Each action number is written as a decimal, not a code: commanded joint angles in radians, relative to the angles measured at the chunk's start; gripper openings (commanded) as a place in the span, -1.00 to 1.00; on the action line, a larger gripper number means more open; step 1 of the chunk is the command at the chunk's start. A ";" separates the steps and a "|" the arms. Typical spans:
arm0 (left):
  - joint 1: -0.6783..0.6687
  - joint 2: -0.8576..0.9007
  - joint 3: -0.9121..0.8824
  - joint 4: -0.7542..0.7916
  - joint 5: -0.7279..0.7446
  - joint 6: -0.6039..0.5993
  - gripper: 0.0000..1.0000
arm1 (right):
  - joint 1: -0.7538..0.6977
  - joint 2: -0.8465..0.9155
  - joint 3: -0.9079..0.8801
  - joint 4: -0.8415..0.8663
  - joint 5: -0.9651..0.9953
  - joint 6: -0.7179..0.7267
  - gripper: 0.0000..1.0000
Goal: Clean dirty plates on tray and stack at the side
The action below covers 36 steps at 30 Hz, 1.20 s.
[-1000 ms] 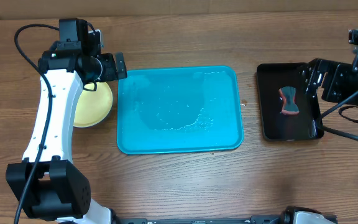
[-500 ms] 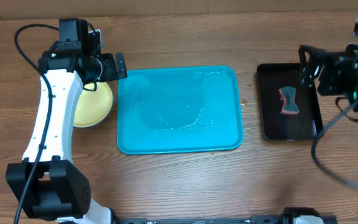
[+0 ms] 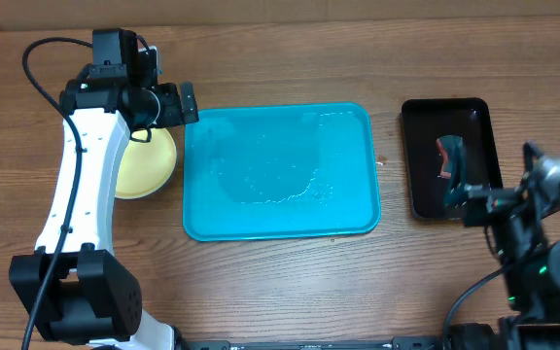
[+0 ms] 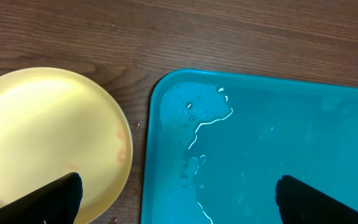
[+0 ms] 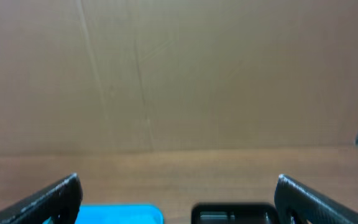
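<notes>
The turquoise tray lies mid-table, wet with water streaks and holding no plates; it also shows in the left wrist view. A pale yellow-green plate sits on the table just left of the tray, with a faint red smear near its rim in the left wrist view. Whether other plates lie under it is hidden, and no blue plate shows. My left gripper is open and empty, hovering over the gap between plate and tray. My right gripper is open and empty at the front right, raised and level.
A narrow black tray stands right of the turquoise tray, with a red and dark sponge in it. A cardboard wall rises behind the table.
My right arm has pulled back from over the black tray toward the table's front right, leaving the sponge in it. The left arm, plate and tray have not moved.
</notes>
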 commanded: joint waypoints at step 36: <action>-0.007 0.000 0.016 0.001 -0.003 0.004 1.00 | 0.018 -0.471 -0.683 0.219 -0.020 0.046 1.00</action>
